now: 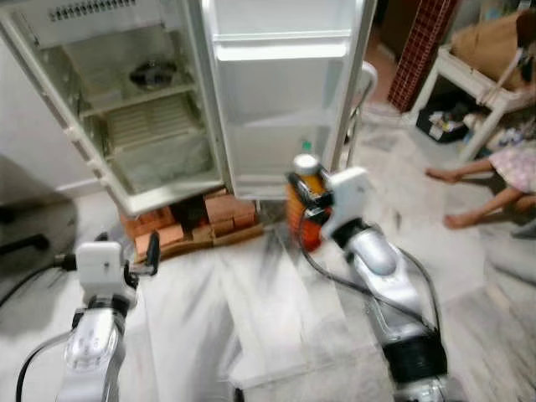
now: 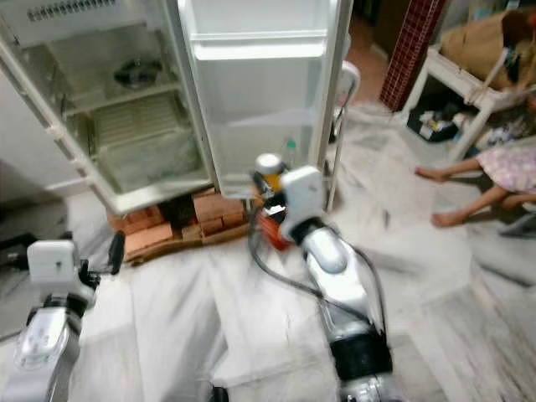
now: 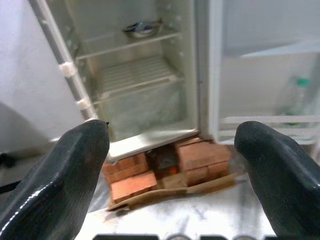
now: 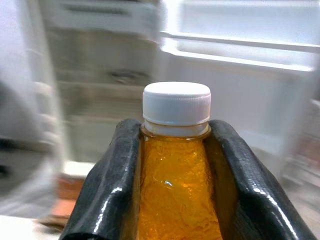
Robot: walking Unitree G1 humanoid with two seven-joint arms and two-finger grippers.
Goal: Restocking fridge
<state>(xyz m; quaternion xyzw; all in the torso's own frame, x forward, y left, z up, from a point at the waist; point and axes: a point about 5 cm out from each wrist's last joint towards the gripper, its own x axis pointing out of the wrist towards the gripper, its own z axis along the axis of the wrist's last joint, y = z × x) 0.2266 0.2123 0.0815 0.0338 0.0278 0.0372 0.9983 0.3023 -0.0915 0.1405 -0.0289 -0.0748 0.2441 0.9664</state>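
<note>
An open white fridge [image 1: 142, 100] stands ahead on a stack of bricks [image 1: 197, 219], its door [image 1: 280, 92] swung wide. My right gripper [image 4: 175, 165] is shut on an orange juice bottle [image 4: 175, 195] with a white cap [image 4: 176, 107], held upright in front of the door's lower part. In the head views that bottle [image 1: 303, 197] sits just below the door shelves. A clear bottle with a green cap [image 3: 295, 97] stands in the door's bottom rack. My left gripper [image 3: 172, 165] is open, low at the left, facing the fridge's lower compartment. A dark bowl [image 1: 152, 74] rests on an upper shelf.
A person's bare legs and feet [image 1: 469, 188] stretch across the floor at the right. Behind them stands a white table [image 1: 477, 79] with clutter beneath it. A white chair [image 1: 362, 92] sits behind the fridge door. Pale marble floor [image 1: 268, 318] lies between me and the fridge.
</note>
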